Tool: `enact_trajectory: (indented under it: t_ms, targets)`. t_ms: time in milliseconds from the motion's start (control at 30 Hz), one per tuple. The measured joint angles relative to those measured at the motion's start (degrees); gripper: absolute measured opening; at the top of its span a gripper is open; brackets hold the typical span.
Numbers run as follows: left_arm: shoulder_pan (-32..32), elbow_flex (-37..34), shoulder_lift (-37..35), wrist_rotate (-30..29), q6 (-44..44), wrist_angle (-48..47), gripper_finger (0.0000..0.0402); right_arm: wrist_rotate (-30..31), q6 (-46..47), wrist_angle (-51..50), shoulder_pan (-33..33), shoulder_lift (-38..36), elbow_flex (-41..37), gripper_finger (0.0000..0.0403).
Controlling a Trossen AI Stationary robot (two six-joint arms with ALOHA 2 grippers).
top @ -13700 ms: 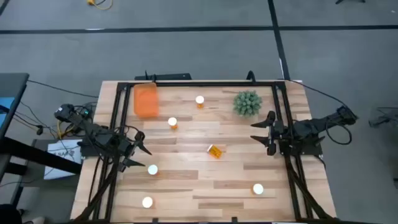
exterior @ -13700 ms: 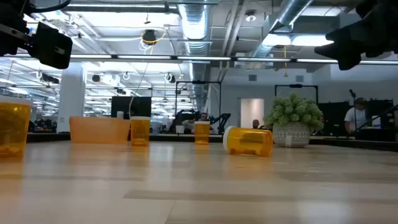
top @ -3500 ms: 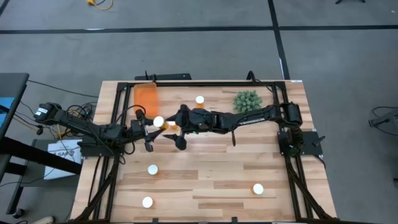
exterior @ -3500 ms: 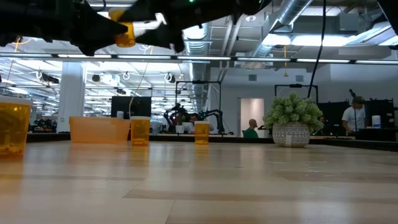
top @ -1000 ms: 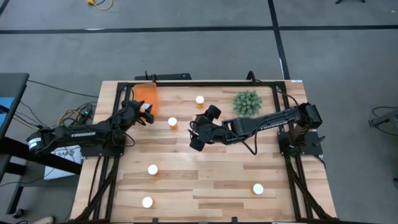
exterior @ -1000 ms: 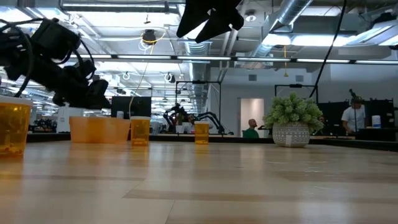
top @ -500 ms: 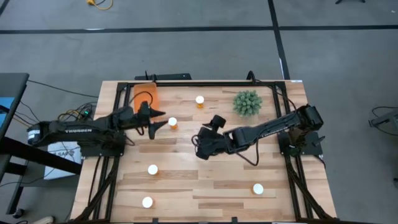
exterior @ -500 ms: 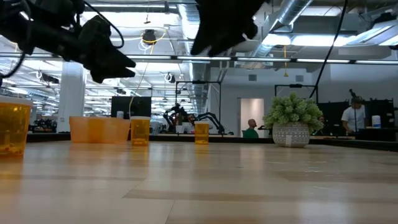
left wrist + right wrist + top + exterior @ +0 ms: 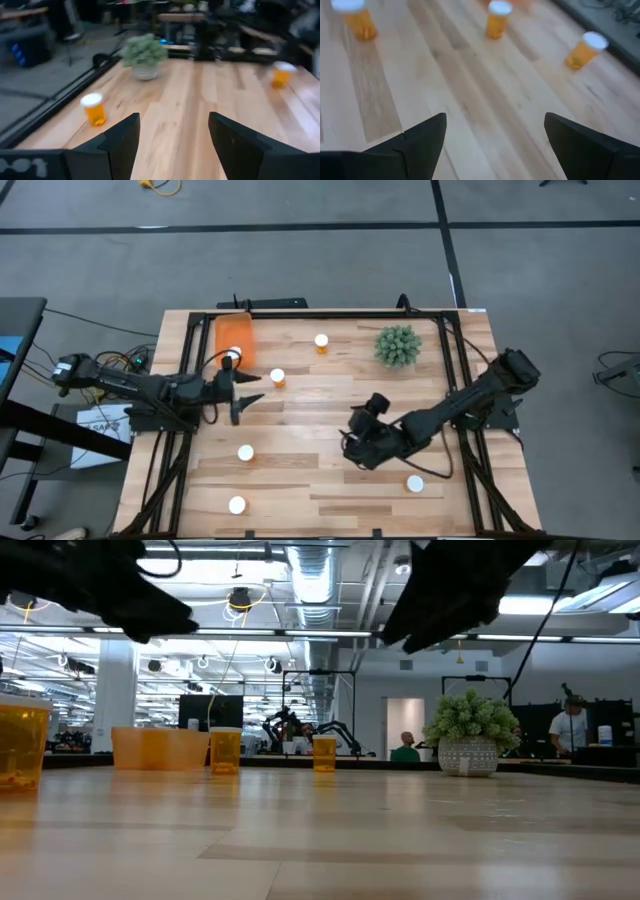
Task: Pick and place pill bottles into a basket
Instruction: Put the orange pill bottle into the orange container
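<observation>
Just beyond the empty, spread left gripper (image 9: 250,388) sits the rectangular orange plastic basket (image 9: 236,341); right gripper (image 9: 352,448) gapes empty too.

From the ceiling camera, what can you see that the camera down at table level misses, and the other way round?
Only the overhead view shows both arms whole, with the left gripper and the right gripper open and empty, and a pill bottle near the right one. Only the table-level view shows the room behind, with a person standing there. Both show the basket and the plant.
</observation>
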Motion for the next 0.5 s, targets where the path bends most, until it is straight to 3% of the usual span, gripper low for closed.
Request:
enact_trajectory:
  t_ms: [133, 333, 500]
  targets:
    - [-3.91, -0.47, -8.1, 8.6, 2.51, -4.92, 0.0226, 3.16, 4.3, 0.15, 1.56, -3.65, -2.84, 0.0329]
    - [-7.57, -2.53, -21.61, 6.88, 2.27, -13.91, 0.0226, 7.01, 8.41, 0.16, 3.03, -5.5, -3.26, 0.0329]
    - [-8.73, -6.02, -30.73, 6.91, 3.67, -13.72, 0.0226, 8.51, 12.28, 0.13, 3.38, -5.28, -3.26, 0.0329]
